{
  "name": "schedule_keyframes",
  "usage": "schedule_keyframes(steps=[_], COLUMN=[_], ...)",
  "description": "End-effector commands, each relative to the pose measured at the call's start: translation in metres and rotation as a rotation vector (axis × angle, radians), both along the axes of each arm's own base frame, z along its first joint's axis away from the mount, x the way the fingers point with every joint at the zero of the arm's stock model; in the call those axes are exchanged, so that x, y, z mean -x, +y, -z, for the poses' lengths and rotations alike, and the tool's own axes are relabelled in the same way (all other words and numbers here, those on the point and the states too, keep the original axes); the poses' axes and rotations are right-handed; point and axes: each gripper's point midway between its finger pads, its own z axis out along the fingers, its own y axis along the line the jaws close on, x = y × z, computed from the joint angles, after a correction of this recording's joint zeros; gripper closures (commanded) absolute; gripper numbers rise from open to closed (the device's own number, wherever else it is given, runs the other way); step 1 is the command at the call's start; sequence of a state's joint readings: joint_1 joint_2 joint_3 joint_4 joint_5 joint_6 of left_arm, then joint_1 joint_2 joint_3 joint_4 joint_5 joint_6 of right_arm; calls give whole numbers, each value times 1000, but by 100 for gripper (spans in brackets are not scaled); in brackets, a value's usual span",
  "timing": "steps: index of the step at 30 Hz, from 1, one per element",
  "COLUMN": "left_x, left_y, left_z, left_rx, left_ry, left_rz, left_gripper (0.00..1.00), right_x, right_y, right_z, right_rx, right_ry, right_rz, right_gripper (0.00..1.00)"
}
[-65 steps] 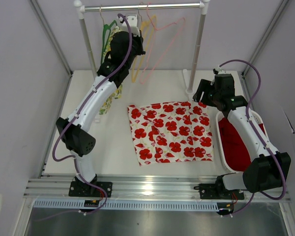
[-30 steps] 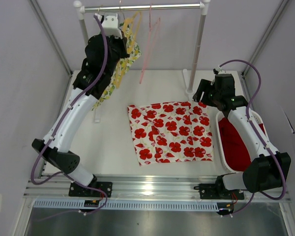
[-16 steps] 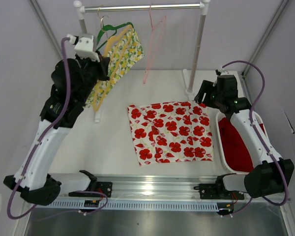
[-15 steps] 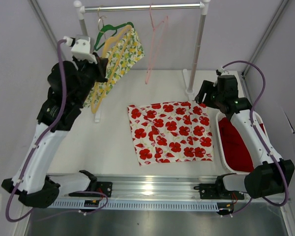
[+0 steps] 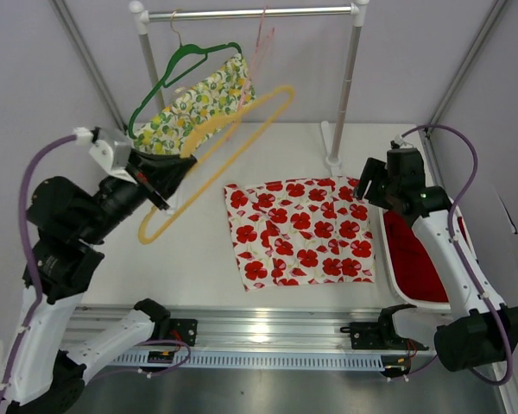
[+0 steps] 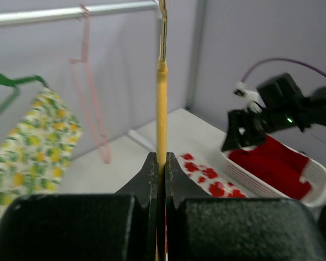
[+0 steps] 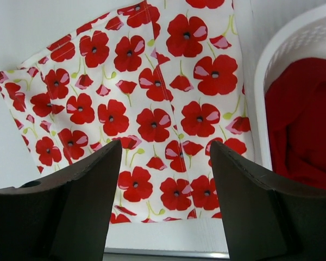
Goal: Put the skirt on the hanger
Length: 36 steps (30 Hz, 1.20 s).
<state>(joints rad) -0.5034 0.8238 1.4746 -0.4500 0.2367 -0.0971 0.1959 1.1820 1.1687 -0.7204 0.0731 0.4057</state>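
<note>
The skirt [image 5: 298,233] is white cloth printed with red poppies and thin green stems. It lies spread flat on the table [image 5: 198,259], in the middle, between the two arms. Its shape is close to a square and it is turned a little. A seam runs across the cloth in the right wrist view. Its right edge is just beside the white basket [image 5: 387,259], which holds a red cloth [image 5: 410,250].

The left gripper [image 6: 158,163] is closed tight on the yellow hanger [image 5: 216,159], and its fingers pinch the thin bar. The hanger is tilted in the air above the table, to the left of the skirt and not touching it. Its hook points up toward the rail [image 5: 250,13]. I cannot tell if the hook touches the rail, because the top view is crowded there.

The right gripper [image 7: 165,147] stands wide open and holds nothing. It hovers over the right part of the skirt, near the basket.

On the rail hangs a green hanger [image 5: 181,65] with a lemon-print garment [image 5: 194,103], and beside it a thin pink hanger [image 6: 92,92].
</note>
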Motion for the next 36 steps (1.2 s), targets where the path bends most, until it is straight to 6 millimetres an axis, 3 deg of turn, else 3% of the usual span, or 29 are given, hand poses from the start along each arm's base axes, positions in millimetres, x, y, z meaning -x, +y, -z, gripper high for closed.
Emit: schedule_keyframes(steps=[1, 4, 8, 9, 10, 13, 14, 16, 22, 23, 30, 36], left_x=[17, 18, 33, 34, 38, 41, 43, 49, 52, 53, 49, 44], left_y=[-42, -61, -90, -96, -110, -134, -138, -143, -162, -162, -175, -183], left_z=[39, 93, 130, 137, 163, 194, 199, 228, 269, 281, 330, 358], left_rx=[15, 35, 81, 81, 55, 65, 85, 86, 104, 104, 149, 194], left_ry=[103, 209, 293, 305, 359, 400, 428, 478, 568, 596, 655, 678], left_rz=[261, 349, 495, 509, 540, 607, 628, 675, 766, 765, 801, 813], left_gripper=[100, 100, 100, 100, 100, 100, 100, 100, 100, 100, 100, 100], right_x=[17, 29, 43, 45, 46, 51, 53, 58, 75, 83, 119, 146], right_y=[-11, -9, -3, 2, 2, 12, 15, 23, 58, 73, 126, 172], right_z=[-35, -51, -61, -61, -60, -51, -47, -40, -16, -12, 29, 47], right_rx=[-28, -68, -74, -70, -64, -46, -38, -24, 0, -10, -8, -25], right_ry=[-96, -137, -140, -139, -135, -109, -103, -87, -53, -50, -32, -50], right_rz=[67, 65, 36, 19, 21, 3, -2, -23, -104, -144, -302, -438], right_gripper=[28, 28, 30, 30, 31, 31, 32, 32, 34, 34, 39, 39])
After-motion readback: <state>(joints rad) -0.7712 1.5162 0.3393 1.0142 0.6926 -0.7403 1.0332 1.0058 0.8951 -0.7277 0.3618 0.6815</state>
